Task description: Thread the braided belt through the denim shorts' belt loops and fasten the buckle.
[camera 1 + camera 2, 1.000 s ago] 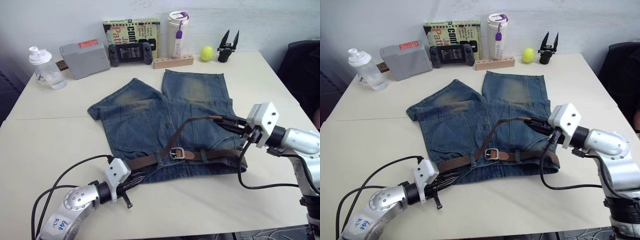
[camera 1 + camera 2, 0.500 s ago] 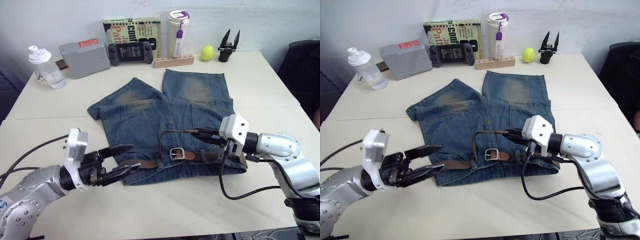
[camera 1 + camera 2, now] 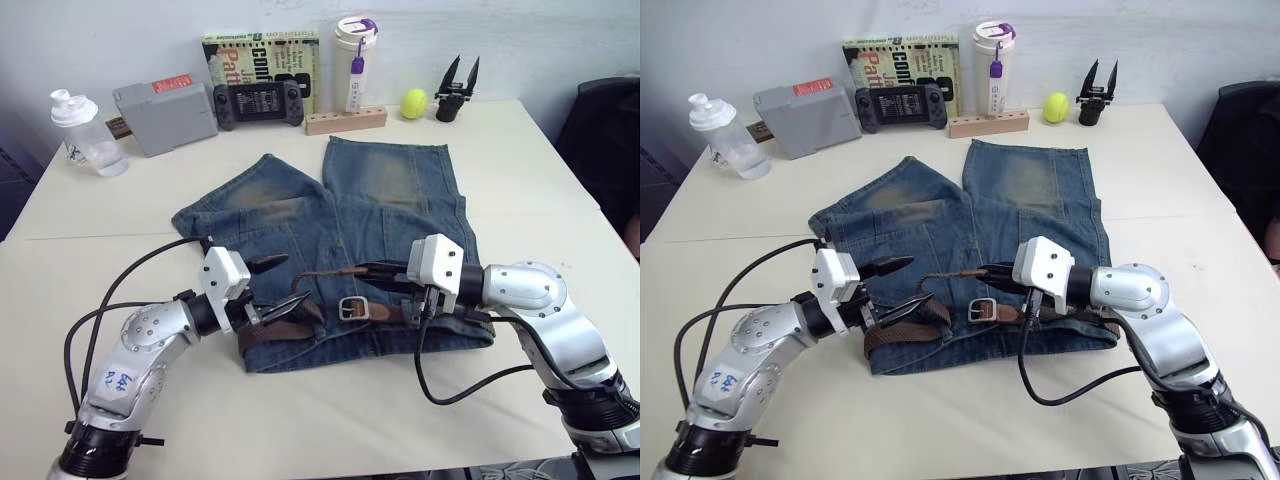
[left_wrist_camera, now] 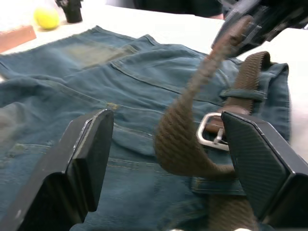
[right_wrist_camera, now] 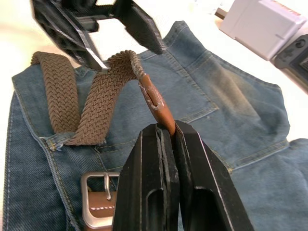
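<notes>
The denim shorts (image 3: 385, 195) lie flat on the table with the waistband toward me. The braided belt (image 3: 300, 322) runs along the waistband under a belt loop (image 4: 243, 93). Its free end arches up over the silver buckle (image 3: 352, 307). My right gripper (image 5: 166, 130) is shut on the belt's leather tip (image 5: 156, 103), just above the buckle (image 5: 98, 192). At the waistband's left end my left gripper (image 3: 280, 285) stands open. Its two fingers (image 4: 86, 159) are wide apart on either side of the raised arch of belt (image 4: 192, 125), without touching it.
Along the table's back edge stand a clear bottle (image 3: 80, 130), a grey box (image 3: 165, 102), a game controller (image 3: 258, 100), a book (image 3: 262, 55), a wooden block (image 3: 345, 120), a white cup (image 3: 355, 50), a tennis ball (image 3: 413, 103) and a black gripper tool (image 3: 455, 90).
My left gripper opened and moved from low at the waistband's left corner up above the belt's left part. My right gripper carried the belt tip leftward, folding the belt into an arch over the buckle.
</notes>
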